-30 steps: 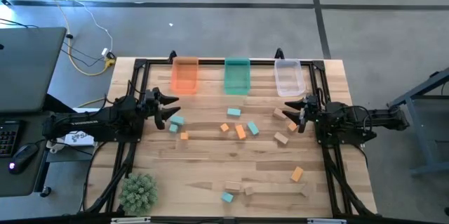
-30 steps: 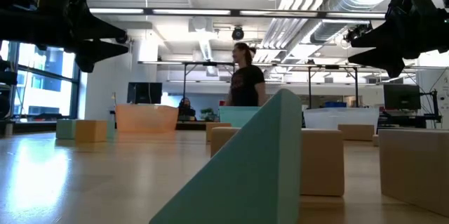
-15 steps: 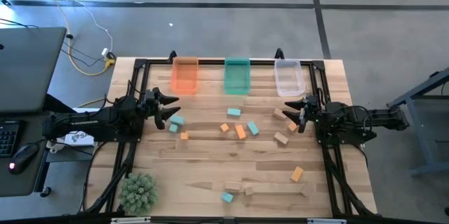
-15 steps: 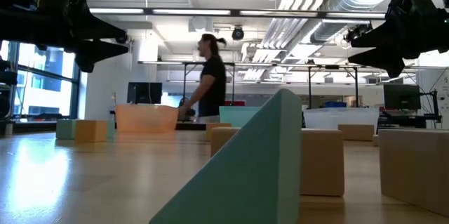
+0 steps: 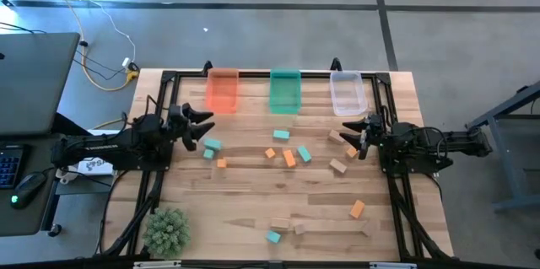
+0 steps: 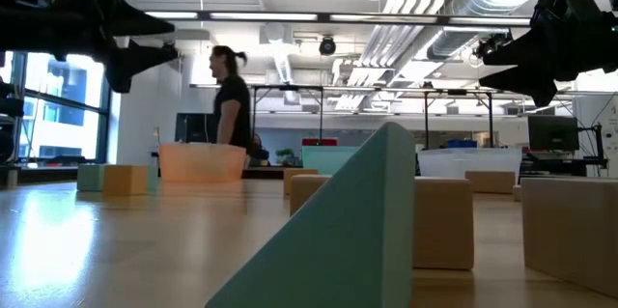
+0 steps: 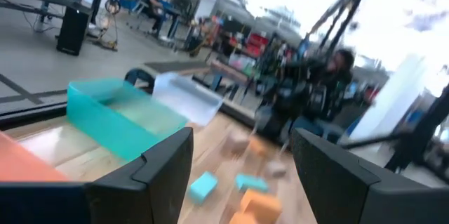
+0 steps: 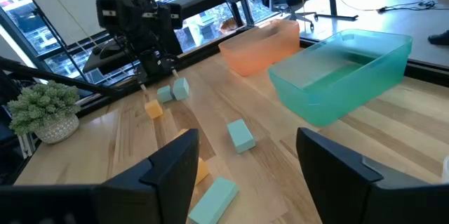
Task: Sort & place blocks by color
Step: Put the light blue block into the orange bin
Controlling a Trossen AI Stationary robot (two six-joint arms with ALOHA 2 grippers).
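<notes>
Hovering left gripper [image 5: 205, 126] jaws wide, empty, beside teal block [image 5: 212, 145] | idling right gripper [image 5: 355, 137] agape, empty, near wood block [image 5: 338, 166] | blocks lying scattered mid-table | judging light, rigid, smooth | pinching across flat sides

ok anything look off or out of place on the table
Nothing damaged or spilled. The blocks lie scattered on the table, none in the orange bin, teal bin or clear bin.
</notes>
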